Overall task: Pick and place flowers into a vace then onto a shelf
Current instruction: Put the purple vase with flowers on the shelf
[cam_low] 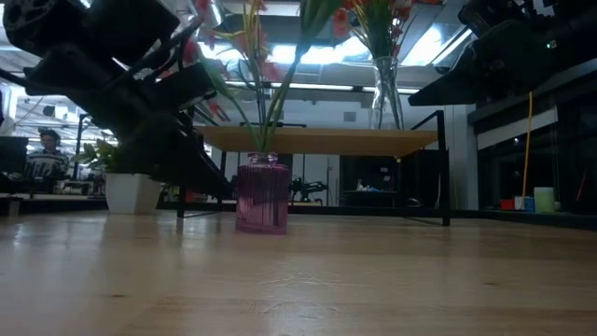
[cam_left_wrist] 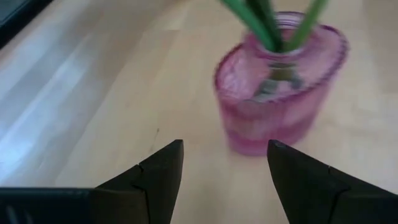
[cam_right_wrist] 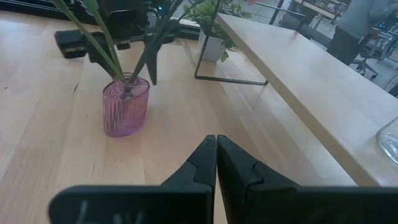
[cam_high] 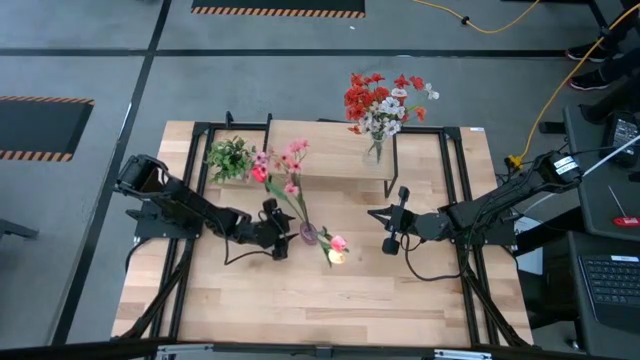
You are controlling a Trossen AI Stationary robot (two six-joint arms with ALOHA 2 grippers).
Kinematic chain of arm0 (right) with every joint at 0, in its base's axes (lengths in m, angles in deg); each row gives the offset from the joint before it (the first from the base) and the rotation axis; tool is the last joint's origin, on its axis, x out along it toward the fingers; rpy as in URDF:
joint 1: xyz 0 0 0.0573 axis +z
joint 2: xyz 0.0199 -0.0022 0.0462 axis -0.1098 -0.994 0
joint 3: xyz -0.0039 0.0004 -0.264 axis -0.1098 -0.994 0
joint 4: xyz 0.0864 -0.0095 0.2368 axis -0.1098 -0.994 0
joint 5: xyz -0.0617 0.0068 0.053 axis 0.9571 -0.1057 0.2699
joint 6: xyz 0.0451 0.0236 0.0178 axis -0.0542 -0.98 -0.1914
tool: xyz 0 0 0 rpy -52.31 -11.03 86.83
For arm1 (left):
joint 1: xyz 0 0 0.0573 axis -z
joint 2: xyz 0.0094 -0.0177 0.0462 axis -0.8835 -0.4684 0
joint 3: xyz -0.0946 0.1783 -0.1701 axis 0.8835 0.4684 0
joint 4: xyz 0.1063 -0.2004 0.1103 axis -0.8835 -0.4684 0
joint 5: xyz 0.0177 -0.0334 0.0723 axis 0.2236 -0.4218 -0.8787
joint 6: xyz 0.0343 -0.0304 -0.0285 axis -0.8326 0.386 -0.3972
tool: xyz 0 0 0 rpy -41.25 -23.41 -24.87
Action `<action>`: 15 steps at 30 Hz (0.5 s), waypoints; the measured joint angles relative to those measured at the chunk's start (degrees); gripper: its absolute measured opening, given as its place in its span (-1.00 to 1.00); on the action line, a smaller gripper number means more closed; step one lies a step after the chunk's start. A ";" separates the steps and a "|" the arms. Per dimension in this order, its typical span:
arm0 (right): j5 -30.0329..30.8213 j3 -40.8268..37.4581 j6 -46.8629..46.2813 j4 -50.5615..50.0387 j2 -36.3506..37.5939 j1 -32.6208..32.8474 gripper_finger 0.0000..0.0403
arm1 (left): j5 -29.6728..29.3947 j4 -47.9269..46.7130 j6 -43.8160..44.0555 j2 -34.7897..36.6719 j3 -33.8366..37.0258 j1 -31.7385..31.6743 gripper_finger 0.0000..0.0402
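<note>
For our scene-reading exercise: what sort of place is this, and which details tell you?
Probably a robotics lab or workshop: hazard-striped floor tape, a yellow cable trailing over the grey floor, and a laptop beside the wooden table.

Two vases (cam_high: 309,233); one shelf (cam_high: 330,150); one plant (cam_high: 230,158)

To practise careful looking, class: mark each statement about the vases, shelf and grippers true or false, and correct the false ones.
1. The pink vase stands on the shelf. False: it stands on the table.
2. The left gripper is open, near the pink vase. True.
3. The right gripper grips a flower. False: it is shut and holds nothing.
4. A clear vase with red flowers stands on the shelf. True.
</note>
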 joint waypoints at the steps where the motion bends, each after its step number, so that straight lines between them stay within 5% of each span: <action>1: 0.02 -0.02 0.00 0.00 0.00 0.02 -0.92 | 0.09 0.24 0.04 0.00 0.00 0.37 0.12; 15: 0.02 -0.02 -0.15 0.03 0.00 0.02 -0.92 | -0.84 6.37 -0.56 0.00 -0.02 2.50 0.12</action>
